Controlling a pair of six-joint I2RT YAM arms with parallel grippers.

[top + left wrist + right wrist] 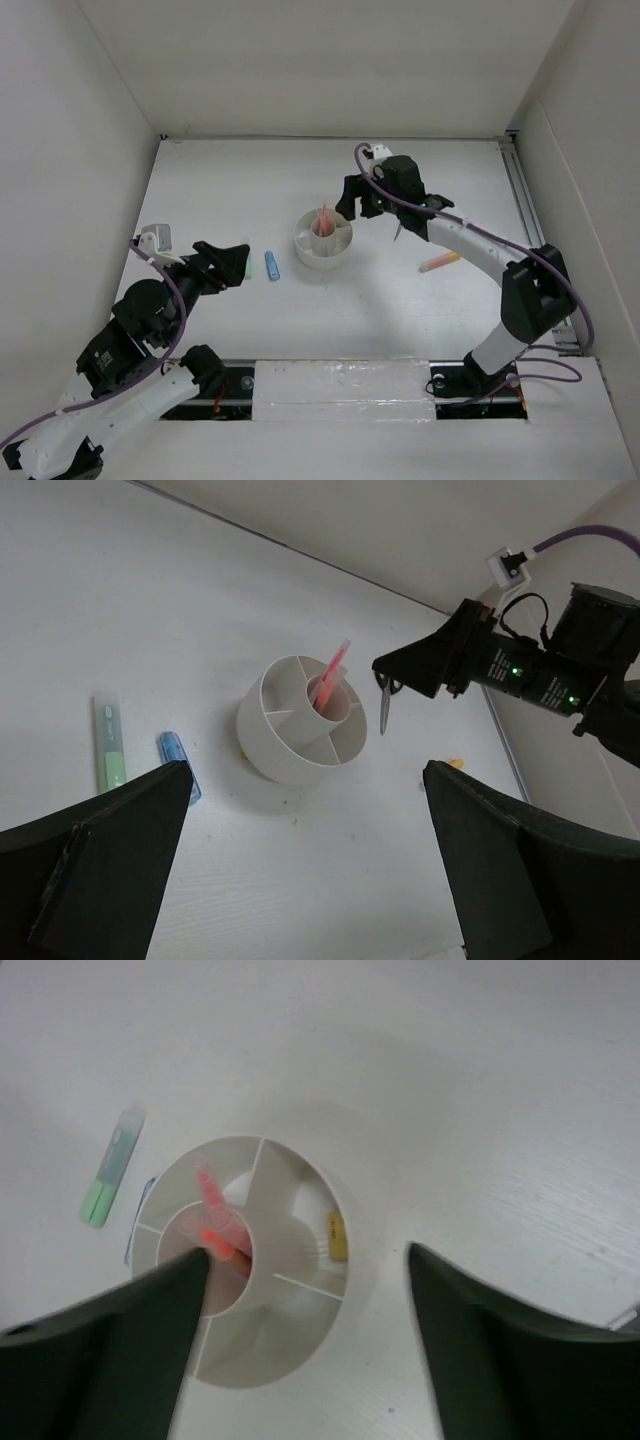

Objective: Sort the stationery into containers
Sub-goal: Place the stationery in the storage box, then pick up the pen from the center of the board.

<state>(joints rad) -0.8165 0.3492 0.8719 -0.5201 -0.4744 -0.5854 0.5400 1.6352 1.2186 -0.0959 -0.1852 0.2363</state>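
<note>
Soft, even light pours down from overhead and the white surface (200, 200) reads bright, with a glossy sheen along its near edge. Shadows are faint: just a pale smudge around the organizer (323, 240). Right wrist view now, hazy and soft all over, the right claw (305, 1255) showing fingers (100, 1360) as dark blurred wedges. Left wrist view is crisper, left claw (307, 766) silhouetted black.

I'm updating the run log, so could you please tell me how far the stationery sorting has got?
Done: pink pens stand in the organizer's centre cup; a small tan piece lies in an outer compartment. In hand: nothing; the right gripper hangs open over the organizer, the left gripper open near the green marker. Left: that marker, the blue marker and the orange-yellow marker, all outside it.
</note>
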